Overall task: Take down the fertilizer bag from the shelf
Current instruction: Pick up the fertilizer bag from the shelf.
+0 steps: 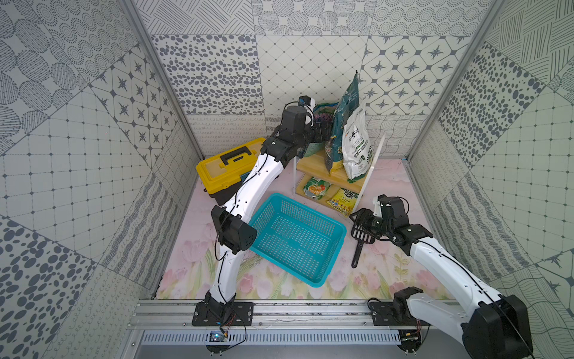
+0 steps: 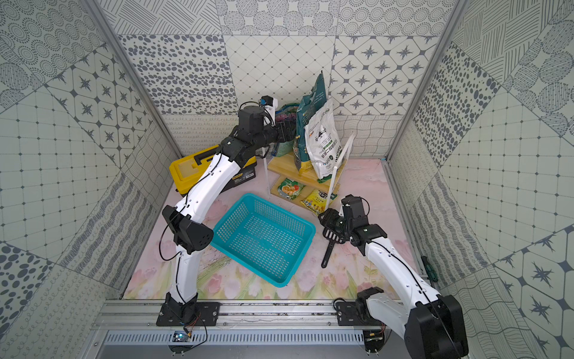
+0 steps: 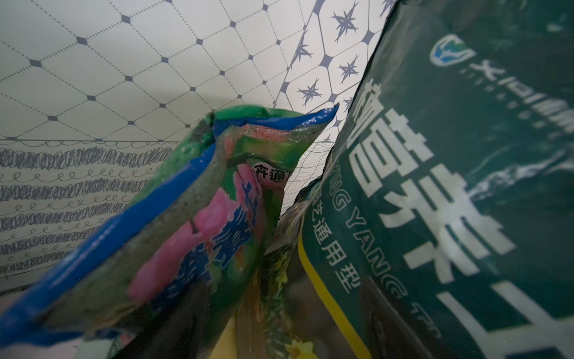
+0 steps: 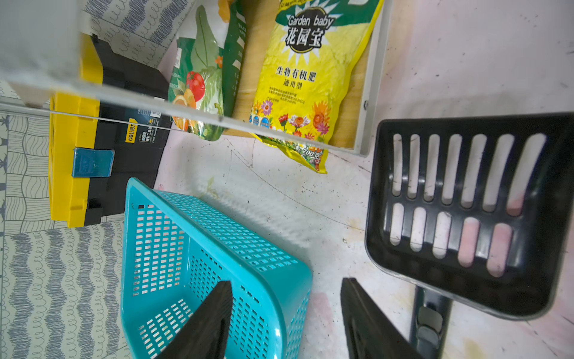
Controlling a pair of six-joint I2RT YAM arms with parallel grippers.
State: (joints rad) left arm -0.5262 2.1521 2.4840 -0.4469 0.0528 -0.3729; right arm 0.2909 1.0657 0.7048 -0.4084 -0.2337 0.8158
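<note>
Crinkled glossy fertilizer bag (image 3: 192,233), wooden plank shelf (image 1: 313,166)

**Camera positions**

Both top views looked down from above the arm bases on the whole surface (image 1: 372,279). The left wrist view sat close against a dark green bag (image 3: 466,186). The right wrist view, low, faced the teal basket (image 4: 223,230) and the shelf (image 4: 245,102).

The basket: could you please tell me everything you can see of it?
The basket is teal plastic, rectangular, with perforated walls and floor and a smooth rim. It is empty and stands upright on the floral mat, turned at an angle, in front of the shelf. No gripper holds it. The left arm's elbow overlaps one corner in both top views; contact cannot be told. The scoop lies apart beside it.
</note>
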